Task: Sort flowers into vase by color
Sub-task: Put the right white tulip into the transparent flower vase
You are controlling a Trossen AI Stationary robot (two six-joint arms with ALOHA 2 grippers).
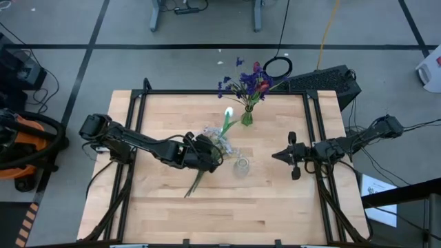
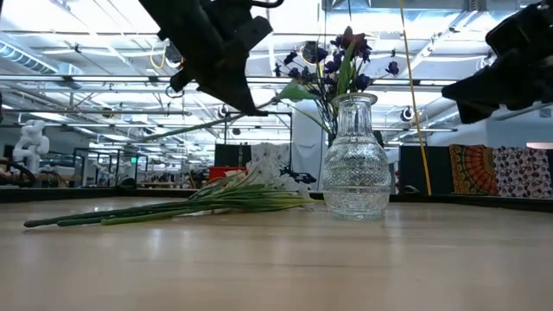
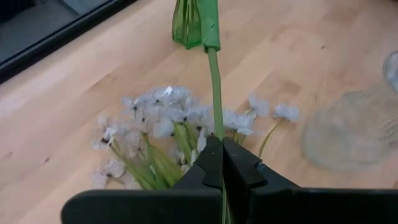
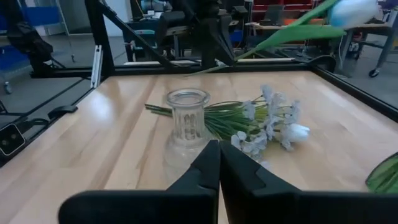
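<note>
Green stem of a white tulip (image 1: 228, 112) sits clamped in the left pincer (image 3: 221, 163), lifted above the wooden worktop (image 1: 172, 213) with its bloom pointing toward the green vase (image 1: 247, 117) at the far edge, which holds purple and red flowers (image 1: 249, 79). Pale blossom sprays (image 3: 163, 127) lie just beneath the left pincer, beside a clear glass vase (image 4: 188, 117). On the right, the right pincer (image 4: 219, 163) hovers closed and empty.
</note>
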